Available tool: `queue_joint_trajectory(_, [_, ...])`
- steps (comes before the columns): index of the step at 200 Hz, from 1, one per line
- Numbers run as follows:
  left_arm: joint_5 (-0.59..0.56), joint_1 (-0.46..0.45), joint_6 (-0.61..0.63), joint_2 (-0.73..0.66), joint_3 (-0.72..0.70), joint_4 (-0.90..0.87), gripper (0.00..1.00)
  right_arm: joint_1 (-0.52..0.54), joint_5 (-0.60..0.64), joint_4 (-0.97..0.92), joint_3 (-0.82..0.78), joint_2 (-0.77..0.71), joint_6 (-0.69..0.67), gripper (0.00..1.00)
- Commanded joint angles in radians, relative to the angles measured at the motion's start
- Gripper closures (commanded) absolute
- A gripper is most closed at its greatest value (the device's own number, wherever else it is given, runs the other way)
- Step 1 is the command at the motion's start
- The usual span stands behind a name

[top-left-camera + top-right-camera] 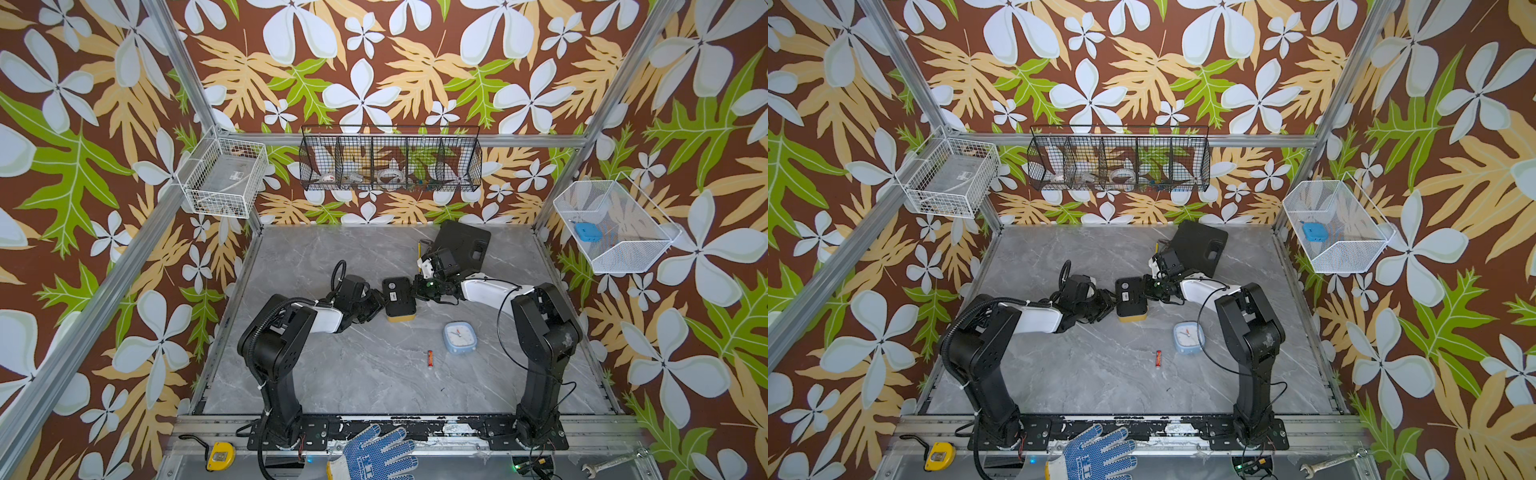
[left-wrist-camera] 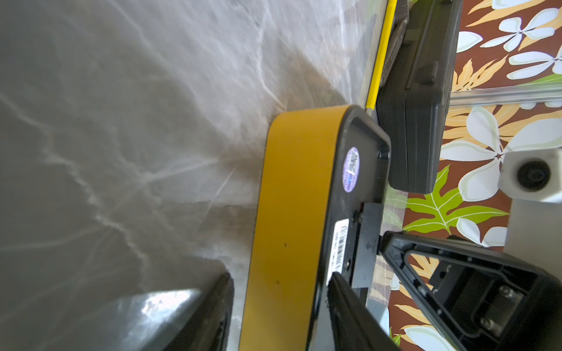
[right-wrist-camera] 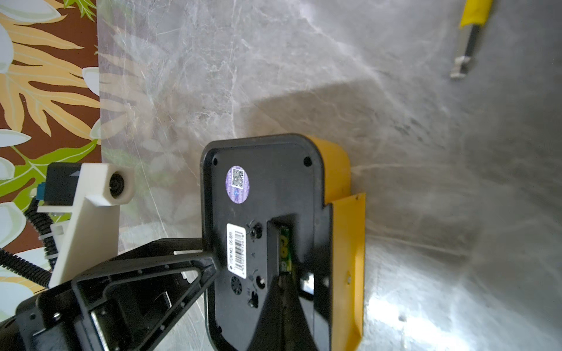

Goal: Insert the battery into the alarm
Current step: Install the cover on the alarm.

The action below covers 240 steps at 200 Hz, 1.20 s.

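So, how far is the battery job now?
Done: the left pincer clamps the alarm, black back exposed. In hand: the shut right pincer pokes its tip into the open recess on that back. Left: the green battery is already in the recess; it must be pressed home.

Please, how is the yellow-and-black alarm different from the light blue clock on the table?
The alarm is black with yellow sides; the blue clock is pale blue with a white dial. The alarm shows its back, with the battery bay open; the blue clock lies dial up. The alarm sits between the fingers of the left gripper, with the shut right gripper at its bay; the blue clock lies apart from both. Both have rounded corners.
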Motion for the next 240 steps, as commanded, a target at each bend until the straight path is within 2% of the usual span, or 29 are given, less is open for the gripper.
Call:
queue_joint_trajectory(1, [-0.029,0.000,0.002,0.001,-0.004,-0.052,0.47,0.001,0.001,-0.007,0.001,0.003,-0.004,1.00])
queue_joint_trajectory(160, [-0.016,-0.002,0.000,0.021,0.006,-0.050,0.47,0.010,0.001,-0.008,0.002,0.034,-0.008,1.00])
queue_joint_trajectory(240, [-0.026,-0.002,-0.002,0.009,-0.001,-0.051,0.47,0.038,0.154,-0.130,0.070,0.013,-0.095,0.65])
